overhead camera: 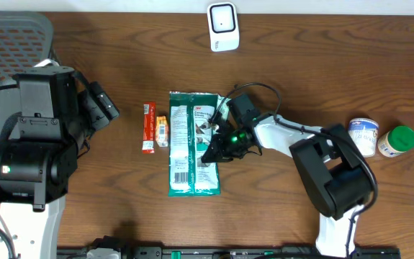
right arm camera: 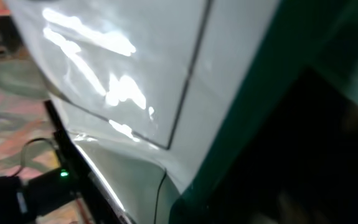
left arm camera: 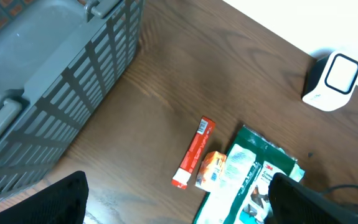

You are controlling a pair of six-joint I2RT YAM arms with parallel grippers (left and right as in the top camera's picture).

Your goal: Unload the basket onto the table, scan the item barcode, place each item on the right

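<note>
- The right arm (overhead camera: 293, 140) reaches from the right side of the tabletop (overhead camera: 307, 65) leftward. Its forearm lies low and its wrist tips down over the middle of the table.
- The right gripper (overhead camera: 217, 147) sits on the right half of the green-and-white packet (overhead camera: 189, 144). Its fingers are closed tight together. The right wrist view shows only glossy film and a green border, so I cannot tell whether film is pinched.
- The packet lies flat at the table's centre, long side running front to back.
- A red stick pack (overhead camera: 147, 127) and a small orange packet (overhead camera: 162, 131) lie just beside its left edge.
- The white scanner (overhead camera: 222, 26) stands at the far edge, well apart from the packet.
- The left arm (overhead camera: 34, 137) is folded back at the left, above a grey basket (left arm camera: 73, 81).
- The left gripper (left arm camera: 179, 211) has its fingers (left arm camera: 60, 202) spread wide and holds nothing.
</note>
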